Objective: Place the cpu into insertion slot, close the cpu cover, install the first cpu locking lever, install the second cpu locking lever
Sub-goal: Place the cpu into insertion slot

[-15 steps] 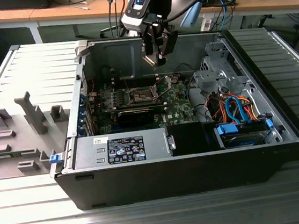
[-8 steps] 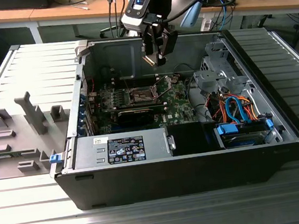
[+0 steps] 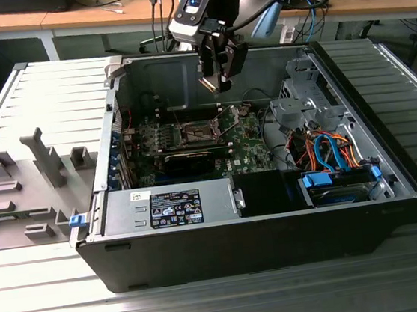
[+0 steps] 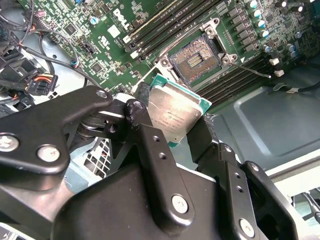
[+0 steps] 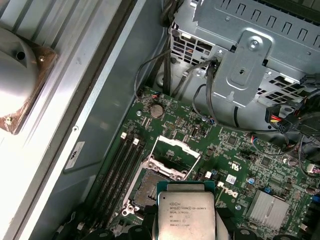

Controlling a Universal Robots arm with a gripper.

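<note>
My gripper hangs inside the open computer case, above the green motherboard. It is shut on the cpu, a flat square chip with a silver top, held by its edges between two black fingers. The cpu is in the air, apart from the board. The insertion slot lies uncovered just beyond the chip, its dark pin field showing. In the first wrist view the slot has the cpu cover swung up at its far edge. A thin locking lever sticks out beside the socket.
A metal drive cage with cable bundles stands on the exterior view's right of the board. The power supply fills the near side. Memory slots run alongside the socket. Grey fixtures stand on the table outside the case.
</note>
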